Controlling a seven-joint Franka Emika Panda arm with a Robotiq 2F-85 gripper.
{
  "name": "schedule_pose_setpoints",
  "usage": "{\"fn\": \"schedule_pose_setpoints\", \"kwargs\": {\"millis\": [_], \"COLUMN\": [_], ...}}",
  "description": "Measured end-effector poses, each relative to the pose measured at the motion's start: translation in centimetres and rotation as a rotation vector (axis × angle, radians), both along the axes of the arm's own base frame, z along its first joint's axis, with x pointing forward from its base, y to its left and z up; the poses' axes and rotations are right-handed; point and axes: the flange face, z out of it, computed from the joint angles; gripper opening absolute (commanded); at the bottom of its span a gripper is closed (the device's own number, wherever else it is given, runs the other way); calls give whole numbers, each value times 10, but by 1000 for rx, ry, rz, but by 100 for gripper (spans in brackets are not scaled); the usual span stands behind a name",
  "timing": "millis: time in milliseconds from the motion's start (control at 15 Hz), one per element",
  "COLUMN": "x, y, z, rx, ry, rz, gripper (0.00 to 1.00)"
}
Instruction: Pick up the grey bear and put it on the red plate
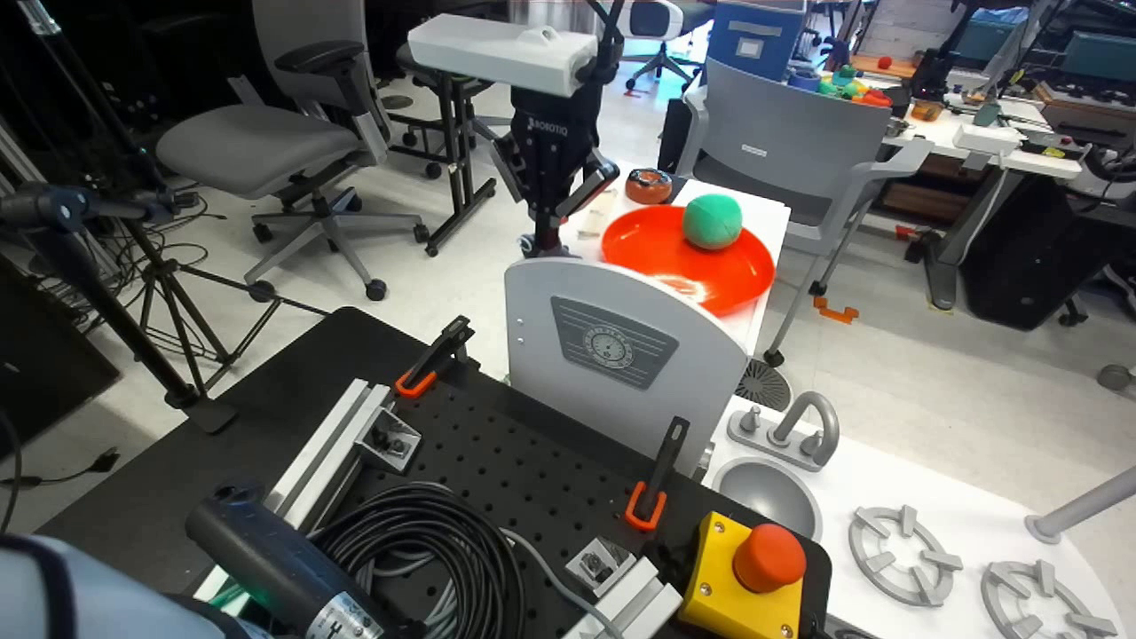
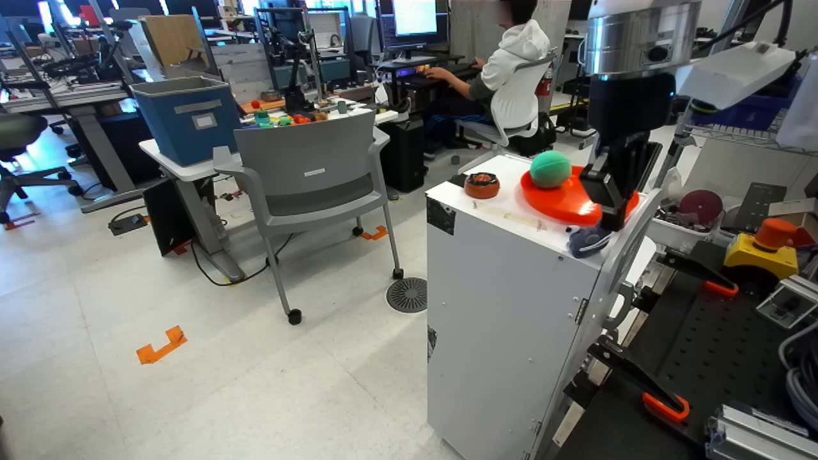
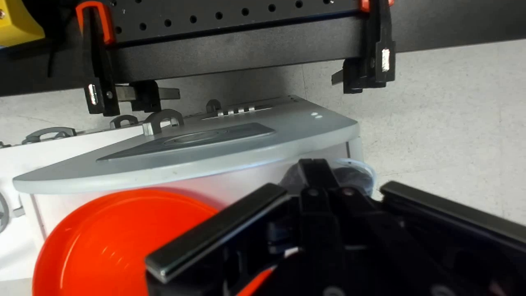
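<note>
The grey bear (image 2: 585, 243) is a small dark grey soft lump at the corner of the white cabinet top. My gripper (image 2: 613, 220) points down at it with its tips at the bear. In the wrist view the fingertips (image 3: 314, 164) are together, and the bear (image 3: 354, 176) shows on both sides of them. Whether some of its cloth is pinched between the tips I cannot tell. The red plate (image 1: 639, 266) lies on the same cabinet top, beside the gripper, with the green ball (image 1: 713, 222) in it. The plate also shows in the wrist view (image 3: 119, 246).
An upright grey panel (image 1: 612, 342) with a round emblem stands along the cabinet's edge, close to the gripper and plate. A reddish-brown round thing (image 2: 482, 185) sits on the cabinet top (image 2: 498, 214). A black perforated table (image 1: 532, 461) with clamps lies beyond the panel.
</note>
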Motion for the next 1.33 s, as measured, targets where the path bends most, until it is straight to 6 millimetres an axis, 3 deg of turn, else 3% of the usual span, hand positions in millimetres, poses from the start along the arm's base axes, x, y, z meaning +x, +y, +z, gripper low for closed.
{"fn": "schedule_pose_setpoints", "kwargs": {"millis": [1333], "x": [-3], "y": [4], "z": [34], "rx": [49], "ry": [-66], "rz": [22], "gripper": [0]}}
